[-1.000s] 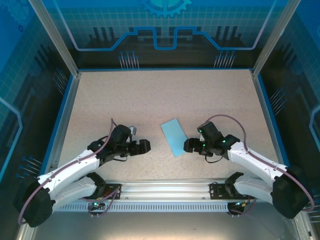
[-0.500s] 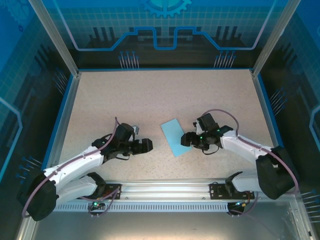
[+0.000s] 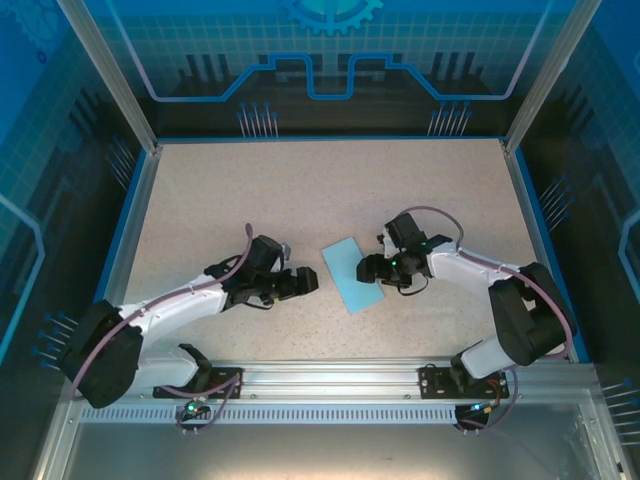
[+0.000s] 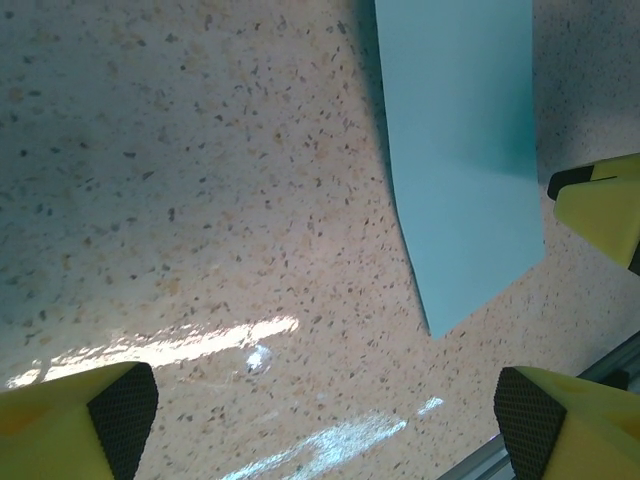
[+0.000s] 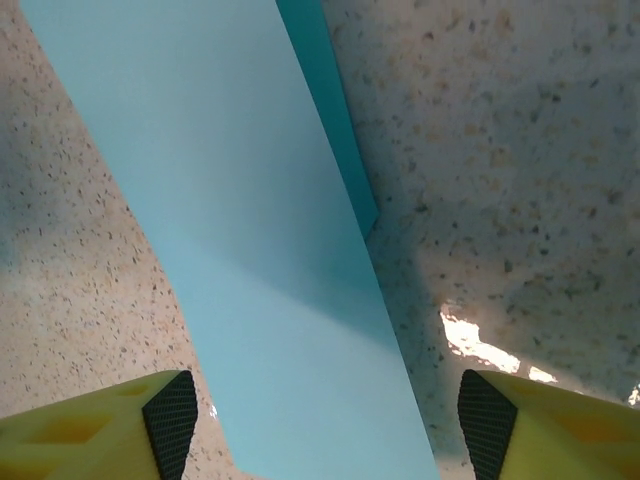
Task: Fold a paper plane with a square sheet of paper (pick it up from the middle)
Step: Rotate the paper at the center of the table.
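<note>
Blue folded paper [image 3: 349, 275]: pinch mid-edge squarely with empty, partly open right claw [image 5: 320, 425]; steady with empty, open left claw [image 4: 325, 425].

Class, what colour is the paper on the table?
The paper is plain light blue, clearest in the right wrist view.

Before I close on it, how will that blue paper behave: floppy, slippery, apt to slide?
Likely floppy: the square sheet of paper looks thin and lies flat on the table. A second layer peeks out along one edge in the right wrist view, so the layers may splay. It looks light, so a push would probably slide it.
</note>
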